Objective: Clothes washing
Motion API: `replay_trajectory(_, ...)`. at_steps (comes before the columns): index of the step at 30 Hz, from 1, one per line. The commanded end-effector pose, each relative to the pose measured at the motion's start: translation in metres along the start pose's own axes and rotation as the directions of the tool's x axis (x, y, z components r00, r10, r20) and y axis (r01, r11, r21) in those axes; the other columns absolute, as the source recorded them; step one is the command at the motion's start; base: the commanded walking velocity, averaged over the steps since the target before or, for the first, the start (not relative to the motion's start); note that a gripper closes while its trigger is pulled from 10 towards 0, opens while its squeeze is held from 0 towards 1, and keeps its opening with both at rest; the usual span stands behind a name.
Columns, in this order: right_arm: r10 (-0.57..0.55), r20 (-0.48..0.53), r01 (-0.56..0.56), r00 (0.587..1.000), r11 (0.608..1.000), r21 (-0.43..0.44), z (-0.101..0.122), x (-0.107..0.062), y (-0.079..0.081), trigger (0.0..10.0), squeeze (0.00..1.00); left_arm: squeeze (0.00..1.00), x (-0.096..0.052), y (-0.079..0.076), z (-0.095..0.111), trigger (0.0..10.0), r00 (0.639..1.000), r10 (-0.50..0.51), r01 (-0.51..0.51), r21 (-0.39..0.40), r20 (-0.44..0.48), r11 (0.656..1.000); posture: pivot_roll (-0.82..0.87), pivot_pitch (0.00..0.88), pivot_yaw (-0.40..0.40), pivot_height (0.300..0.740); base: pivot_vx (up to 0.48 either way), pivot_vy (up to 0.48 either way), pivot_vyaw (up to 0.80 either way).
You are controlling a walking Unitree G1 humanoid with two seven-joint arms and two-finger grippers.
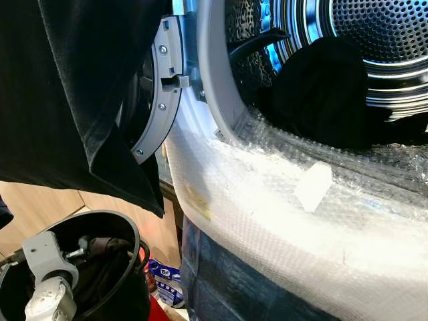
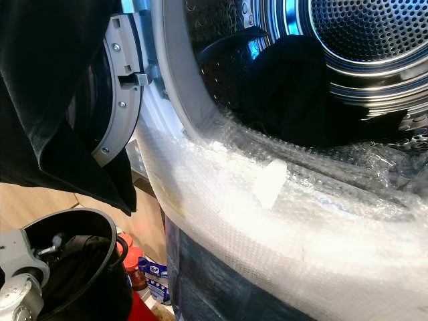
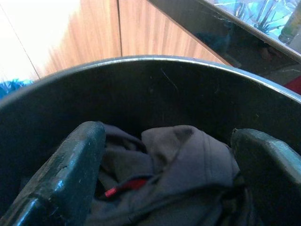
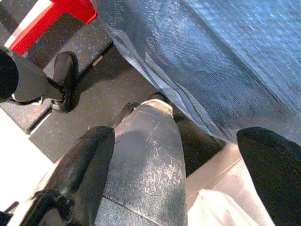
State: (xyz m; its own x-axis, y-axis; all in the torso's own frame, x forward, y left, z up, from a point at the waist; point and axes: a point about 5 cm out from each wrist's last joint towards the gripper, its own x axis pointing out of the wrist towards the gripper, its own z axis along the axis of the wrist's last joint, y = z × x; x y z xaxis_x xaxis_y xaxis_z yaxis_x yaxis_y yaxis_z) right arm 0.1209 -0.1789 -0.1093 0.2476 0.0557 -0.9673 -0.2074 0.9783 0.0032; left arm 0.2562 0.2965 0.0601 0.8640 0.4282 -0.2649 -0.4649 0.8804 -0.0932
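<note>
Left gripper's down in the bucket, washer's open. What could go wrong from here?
1. The left gripper is open over tangled grey clothes in the black bucket; a pinch may lift several items or the red cord.
2. The bubble wrap over the washer's lip could snag a garment going into the drum.
3. The black cloth hanging over the door blocks part of the head view.

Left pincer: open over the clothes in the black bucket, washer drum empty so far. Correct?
Not quite: the drum is not empty. The left eye view shows a dark garment already lying inside it. The rest holds: in the left wrist view the left pincer is open over the clothes in the black bucket.
</note>
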Motion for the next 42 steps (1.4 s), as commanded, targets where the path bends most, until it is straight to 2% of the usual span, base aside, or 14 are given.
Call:
replay_trajectory(1, -0.053, -0.142, 0.055, 0.988, 0.998, 0.015, -0.039, -0.002, -0.008, 10.0, 0.0, 1.0, 0.006, 0.011, 0.009, 10.0, 1.0, 0.025, -0.025, -0.007, -0.008, 1.0, 0.01, 0.03, -0.013, 0.74, 0.0, 0.0, 0.0)
replay_trajectory(3, -0.055, -0.143, 0.058, 0.988, 0.998, 0.017, -0.039, -0.002, -0.008, 10.0, 0.0, 1.0, 0.008, 0.013, 0.01, 10.0, 0.999, 0.027, -0.027, -0.012, -0.018, 1.0, 0.01, 0.03, -0.013, 0.74, 0.0, 0.0, 0.0)
replay_trajectory(6, -0.069, -0.145, 0.061, 0.987, 0.997, -0.055, -0.039, -0.002, -0.009, 10.0, 0.0, 1.0, 0.013, 0.012, 0.001, 10.0, 0.989, -0.036, 0.043, 0.045, -0.143, 0.998, 0.01, 0.029, -0.015, 0.74, 0.0, 0.0, 0.0)
replay_trajectory(9, -0.064, -0.141, 0.056, 0.988, 0.997, -0.061, -0.038, -0.002, -0.008, 10.0, 0.0, 1.0, 0.015, 0.01, 0.003, 10.0, 0.987, -0.058, 0.066, 0.051, -0.152, 0.996, 0.0, 0.029, -0.017, 0.74, 0.0, 0.0, 0.0)
replay_trajectory(14, -0.072, -0.13, 0.066, 0.989, 0.997, -0.049, -0.035, -0.003, -0.012, 10.0, 0.0, 1.0, 0.028, 0.02, 0.012, 10.0, 0.986, -0.006, 0.015, 0.051, -0.169, 0.999, 0.0, 0.027, -0.03, 0.74, 0.0, 0.0, 0.0)
replay_trajectory(18, -0.068, -0.134, 0.06, 0.989, 0.997, -0.057, -0.036, -0.003, -0.012, 10.0, 0.0, 1.0, 0.032, 0.026, 0.01, 10.0, 0.975, 0.015, 0.0, 0.071, -0.222, 0.997, 0.0, 0.024, -0.034, 0.74, 0.0, 0.0, 0.0)
replay_trajectory(24, -0.06, -0.135, 0.051, 0.989, 0.996, -0.066, -0.036, -0.003, -0.012, 10.0, 0.0, 1.0, 0.035, 0.031, 0.011, 10.0, 0.967, 0.048, -0.03, 0.076, -0.25, 0.997, 0.0, 0.032, -0.04, 0.74, 0.0, 0.0, 0.0)
replay_trajectory(25, -0.06, -0.132, 0.051, 0.989, 0.996, -0.071, -0.034, -0.003, -0.012, 10.0, 0.0, 0.44, 0.035, 0.025, 0.009, 10.0, 0.963, -0.02, 0.034, 0.049, -0.27, 0.998, 0.0, 0.028, -0.041, 0.74, 0.0, 0.0, 0.0)
replay_trajectory(26, -0.063, -0.126, 0.053, 0.99, 0.995, -0.081, -0.032, -0.003, -0.013, 10.0, 0.0, 0.0, 0.037, 0.014, 0.009, 10.0, 0.957, -0.112, 0.122, 0.02, -0.269, 0.992, 0.0, 0.033, -0.043, 0.74, 0.0, 0.0, 0.0)
replay_trajectory(29, -0.064, -0.118, 0.052, 0.991, 0.994, -0.099, -0.03, -0.003, -0.014, 10.0, 0.0, 0.0, 0.039, 0.009, 0.013, 10.0, 0.96, -0.141, 0.147, 0.007, -0.242, 0.989, 0.0, 0.03, -0.045, 0.74, 0.0, 0.0, 0.0)
replay_trajectory(32, -0.063, -0.123, 0.044, 0.99, 0.987, -0.153, -0.029, -0.003, -0.015, 10.0, 0.0, 0.0, 0.04, -0.001, 0.007, 10.0, 0.942, -0.195, 0.21, 0.028, -0.273, 0.977, 0.0, 0.027, -0.047, 0.74, 0.0, 0.0, 0.0)
replay_trajectory(35, -0.061, -0.119, 0.044, 0.991, 0.989, -0.143, -0.029, -0.003, -0.015, 10.0, 0.0, 0.0, 0.039, -0.005, 0.006, 10.0, 0.936, -0.215, 0.232, 0.03, -0.279, 0.972, 0.0, 0.027, -0.048, 0.74, 0.0, 0.0, 0.0)
replay_trajectory(37, -0.05, -0.115, 0.036, 0.992, 0.992, -0.121, -0.028, -0.003, -0.014, 10.0, 0.0, 0.0, 0.038, -0.007, 0.0, 10.0, 0.916, -0.233, 0.262, 0.047, -0.328, 0.964, 0.0, 0.024, -0.044, 0.74, 0.0, 0.0, 0.0)
replay_trajectory(42, -0.045, -0.116, 0.031, 0.992, 0.992, -0.119, -0.03, -0.002, -0.012, 10.0, 0.0, 0.0, 0.037, -0.007, -0.005, 10.0, 0.91, -0.224, 0.253, 0.038, -0.349, 0.967, -0.01, 0.018, -0.026, 0.74, 0.0, 0.0, 0.0)
